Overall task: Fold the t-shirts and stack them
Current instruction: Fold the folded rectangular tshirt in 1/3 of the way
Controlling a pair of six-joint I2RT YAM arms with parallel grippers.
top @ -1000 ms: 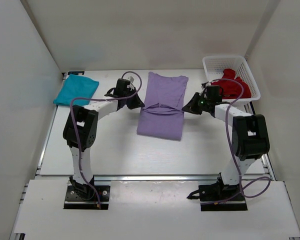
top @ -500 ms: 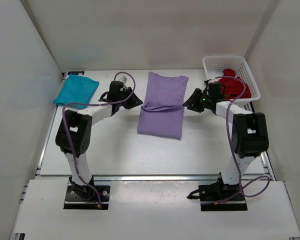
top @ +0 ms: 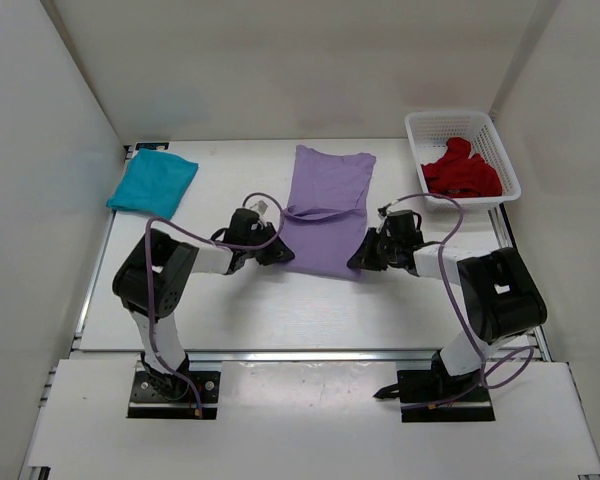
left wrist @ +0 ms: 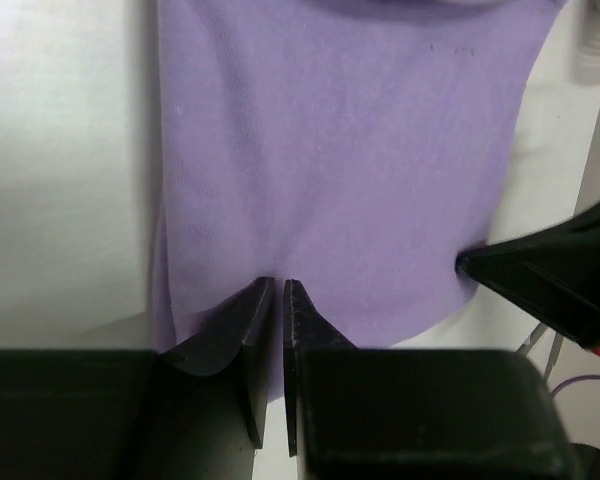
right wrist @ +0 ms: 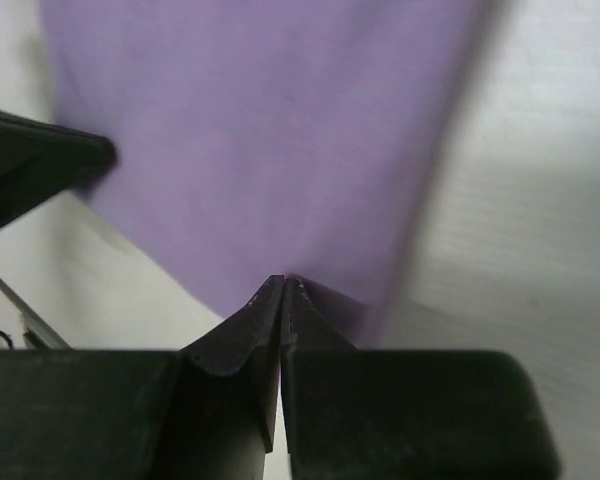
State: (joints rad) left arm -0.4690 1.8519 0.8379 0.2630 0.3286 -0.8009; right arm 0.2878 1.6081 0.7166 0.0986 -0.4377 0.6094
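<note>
Both arms pulled back to the near hem of the purple shirt (top: 325, 205), mid-table (top: 230, 300), left gripper (left wrist: 278, 290) and right gripper (right wrist: 282, 285) closed and empty over it; teal shirt (top: 152, 182) lies folded, red shirt (top: 462, 175) waits in basket (top: 450, 118), nothing stacked.

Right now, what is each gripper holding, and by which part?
Nothing; both are closed and empty over the lavender t-shirt by its near hem: the left gripper toward its left side, the right gripper at its right corner.

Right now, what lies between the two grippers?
The near hem of the lavender t-shirt spans from left gripper to right gripper, seen in the top view.
</note>
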